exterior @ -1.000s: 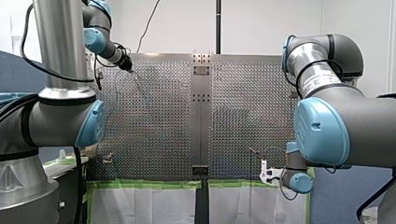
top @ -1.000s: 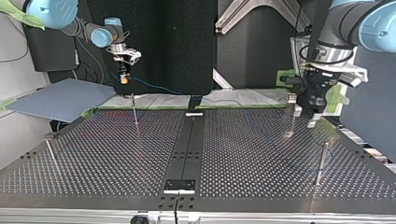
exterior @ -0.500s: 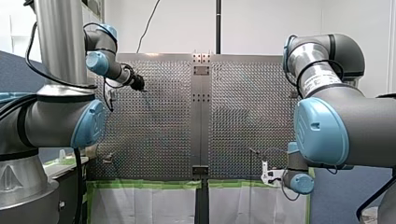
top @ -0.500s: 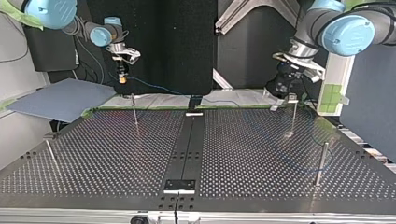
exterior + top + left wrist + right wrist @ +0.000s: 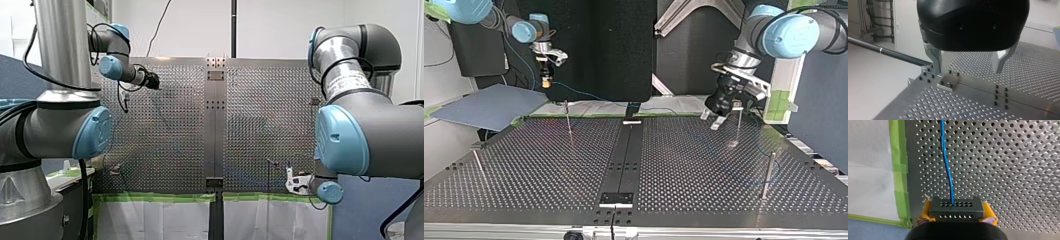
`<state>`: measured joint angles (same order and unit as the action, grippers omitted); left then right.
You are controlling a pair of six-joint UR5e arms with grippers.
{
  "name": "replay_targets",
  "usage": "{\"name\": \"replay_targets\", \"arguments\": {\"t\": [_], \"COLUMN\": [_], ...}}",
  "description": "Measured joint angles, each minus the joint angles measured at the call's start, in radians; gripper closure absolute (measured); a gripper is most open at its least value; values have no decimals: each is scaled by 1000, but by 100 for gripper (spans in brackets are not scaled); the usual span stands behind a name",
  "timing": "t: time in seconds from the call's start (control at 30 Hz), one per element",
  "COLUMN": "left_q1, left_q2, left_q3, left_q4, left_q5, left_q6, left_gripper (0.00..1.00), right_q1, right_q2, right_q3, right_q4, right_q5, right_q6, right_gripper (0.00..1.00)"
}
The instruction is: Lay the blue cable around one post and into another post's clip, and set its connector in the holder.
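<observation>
Swung inward, our left gripper (image 5: 710, 120) hangs fingers apart; our right gripper (image 5: 957, 212) clamps the connector (image 5: 956, 206), blue cable (image 5: 948, 172) running straight ahead.

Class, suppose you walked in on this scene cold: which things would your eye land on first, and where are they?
First, the blue cable, leading away over the perforated table from the black connector clamped between my right hand's yellow pads. Next, my left hand, open and empty, beside a thin post at the top view's right.
</observation>
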<state>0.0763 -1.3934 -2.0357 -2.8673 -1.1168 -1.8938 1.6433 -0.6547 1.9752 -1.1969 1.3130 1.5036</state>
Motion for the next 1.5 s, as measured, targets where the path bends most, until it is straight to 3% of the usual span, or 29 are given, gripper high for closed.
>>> {"name": "replay_targets", "arguments": {"t": [0.2, 0.33, 0.5, 0.67, 0.93, 1.23, 1.5], "left_q1": [-17, -14, -4, -5, -17, -55, -120], "left_q2": [1, 3, 9, 7, -6, -12, -73], "left_q3": [-6, -6, -6, -7, -16, -85, -156], "left_q4": [57, 75, 75, 67, 61, 87, 151], "left_q5": [-39, -50, -50, -56, -66, -59, -121], "left_q6": [-2, -8, -15, -19, -14, -1, -27], "left_gripper": [0, 0, 0, 0, 0, 0, 0], "right_q1": [3, 7, 12, 12, 12, 14, 15], "right_q2": [-63, -88, -68, -31, -24, -23, -23], "right_q3": [14, 16, 16, 17, 16, 15, 13], "right_q4": [-10, -11, -13, -17, -14, -27, -27], "right_q5": [-53, -69, -71, -60, -49, -59, -61], "right_q6": [12, 30, 44, 45, 45, 48, 50], "right_gripper": [99, 99, 99, 99, 99, 99, 99]}}
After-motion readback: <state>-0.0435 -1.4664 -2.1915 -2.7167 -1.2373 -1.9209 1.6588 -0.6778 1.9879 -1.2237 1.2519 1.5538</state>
